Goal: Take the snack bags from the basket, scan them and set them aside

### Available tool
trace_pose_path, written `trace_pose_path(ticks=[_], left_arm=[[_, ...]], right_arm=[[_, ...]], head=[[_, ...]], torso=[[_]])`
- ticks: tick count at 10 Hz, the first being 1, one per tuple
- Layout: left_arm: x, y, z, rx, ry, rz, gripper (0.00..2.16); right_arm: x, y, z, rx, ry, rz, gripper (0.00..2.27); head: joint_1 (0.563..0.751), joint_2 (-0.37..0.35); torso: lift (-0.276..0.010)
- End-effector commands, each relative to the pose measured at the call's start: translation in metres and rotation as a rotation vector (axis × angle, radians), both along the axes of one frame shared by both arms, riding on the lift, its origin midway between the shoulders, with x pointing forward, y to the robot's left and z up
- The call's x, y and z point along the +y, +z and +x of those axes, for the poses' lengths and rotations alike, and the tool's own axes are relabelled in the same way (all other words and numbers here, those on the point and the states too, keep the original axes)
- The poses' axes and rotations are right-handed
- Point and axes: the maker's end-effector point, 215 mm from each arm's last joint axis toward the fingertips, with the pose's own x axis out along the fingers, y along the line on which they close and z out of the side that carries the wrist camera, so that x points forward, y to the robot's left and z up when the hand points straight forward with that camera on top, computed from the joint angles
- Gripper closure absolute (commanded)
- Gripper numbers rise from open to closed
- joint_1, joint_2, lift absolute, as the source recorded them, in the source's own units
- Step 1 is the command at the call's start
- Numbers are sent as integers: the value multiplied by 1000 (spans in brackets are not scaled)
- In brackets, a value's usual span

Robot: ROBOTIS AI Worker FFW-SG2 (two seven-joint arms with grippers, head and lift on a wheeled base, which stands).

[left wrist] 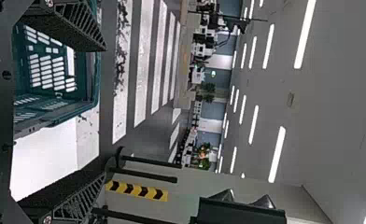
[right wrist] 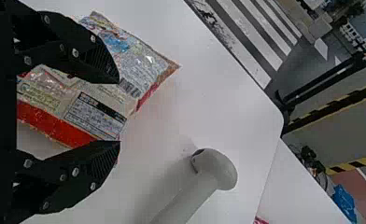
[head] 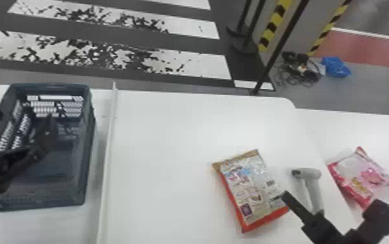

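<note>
Apparently we're partway: pink bag, right edge, looks set aside; orange bag, lower right beside the scanner, likely awaits scanning. Our right gripper gapes near it; left gripper, also spread, hangs by the basket, left.

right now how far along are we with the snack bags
The pink bag lies to the right of the scanner, so it looks set aside. Nothing is in hand: the right gripper is open by the red-edged bag, the left gripper open at the basket. The red-edged bag, left of the scanner, probably still needs scanning and setting aside.
</note>
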Motion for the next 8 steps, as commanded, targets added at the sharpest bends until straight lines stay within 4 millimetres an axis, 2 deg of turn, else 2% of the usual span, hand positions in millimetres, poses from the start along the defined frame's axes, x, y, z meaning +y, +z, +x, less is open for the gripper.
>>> trace_pose_path(ticks=[1, 2, 4, 5, 6, 7, 8], left_arm=[[-1, 0, 0, 0, -2, -3, 53], [-2, -1, 0, 2, -5, -5, 53], [-4, -4, -4, 8, -7, -3, 53], [-5, -3, -6, 8, -9, -3, 53], [-5, -4, -8, 11, -12, -2, 53], [-3, -3, -11, 10, -9, 1, 53], [-4, -4, -14, 13, -11, 1, 53]], right_arm=[[-1, -6, -6, 28, 13, -20, 53], [10, 2, 1, -2, 80, -44, 53], [36, 41, 32, -165, 243, -104, 100], [47, 52, 44, -200, 311, -141, 370], [56, 60, 54, -227, 369, -184, 1372], [57, 54, 59, -212, 405, -210, 2250], [58, 48, 68, -226, 438, -251, 2250]], head=[[695, -231], [695, -233], [695, -197], [695, -175], [695, -162], [695, -154], [695, -143]], torso=[[-75], [-75], [-75], [-75], [-75], [-75], [-75]])
